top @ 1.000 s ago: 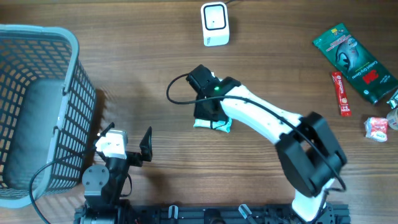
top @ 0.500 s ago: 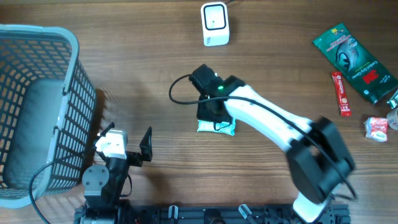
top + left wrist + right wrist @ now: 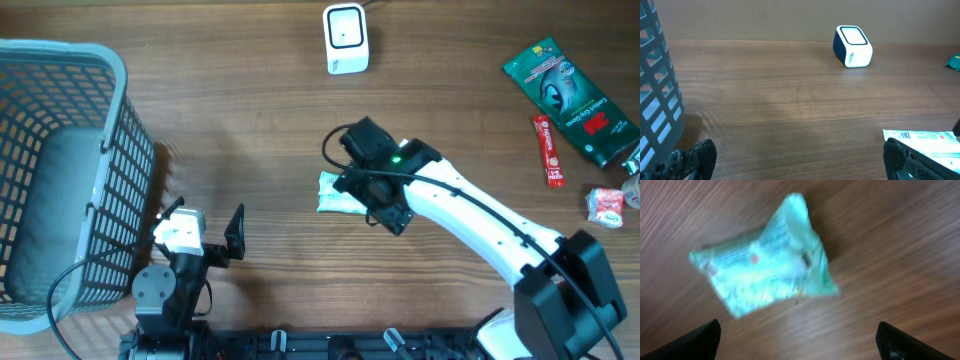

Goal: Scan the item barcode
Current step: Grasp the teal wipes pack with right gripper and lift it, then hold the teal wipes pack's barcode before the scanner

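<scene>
The packet (image 3: 335, 193) lies on the tabletop (image 3: 250, 130), well nearer the robot than the scanner (image 3: 346, 38). The right tool (image 3: 372, 200) hangs over it, released; the left tool (image 3: 207, 222), farther from the scanner, is also released

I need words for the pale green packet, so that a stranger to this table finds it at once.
From the grey basket on the left, go right to the middle of the wooden table, in front of the white scanner. The packet lies flat there. Unlike the dark green pouch and red stick far right, it is pale mint and white.
</scene>
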Action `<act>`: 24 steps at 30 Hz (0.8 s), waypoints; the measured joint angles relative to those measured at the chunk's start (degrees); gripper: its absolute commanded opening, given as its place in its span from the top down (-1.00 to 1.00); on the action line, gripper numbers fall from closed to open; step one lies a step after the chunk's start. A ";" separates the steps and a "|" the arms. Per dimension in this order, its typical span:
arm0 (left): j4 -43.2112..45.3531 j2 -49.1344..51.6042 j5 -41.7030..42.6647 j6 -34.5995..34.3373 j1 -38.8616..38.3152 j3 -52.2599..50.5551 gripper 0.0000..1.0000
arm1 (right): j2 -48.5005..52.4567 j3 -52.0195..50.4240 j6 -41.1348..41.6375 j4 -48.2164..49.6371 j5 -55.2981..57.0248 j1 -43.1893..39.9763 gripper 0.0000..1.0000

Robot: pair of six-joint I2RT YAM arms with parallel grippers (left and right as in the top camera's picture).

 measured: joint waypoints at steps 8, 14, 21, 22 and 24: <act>0.00 0.00 -0.02 0.00 0.00 0.00 -1.00 | 0.11 -6.67 -20.26 15.34 -12.02 -7.58 -0.99; 0.00 0.00 0.00 0.00 0.00 0.00 -1.00 | 2.86 -9.42 -25.03 14.34 -14.49 -7.50 -0.92; 0.00 0.00 0.00 0.02 0.00 0.00 -1.00 | 4.22 -9.86 -26.47 17.07 -12.83 -7.54 -0.76; 0.02 0.00 0.00 0.02 0.00 0.00 -1.00 | 4.33 -9.84 -26.60 17.68 -12.81 -7.54 -0.54; 0.00 0.00 0.00 0.02 0.00 0.00 -1.00 | 4.76 -9.68 -26.93 18.27 -12.81 -7.54 -0.21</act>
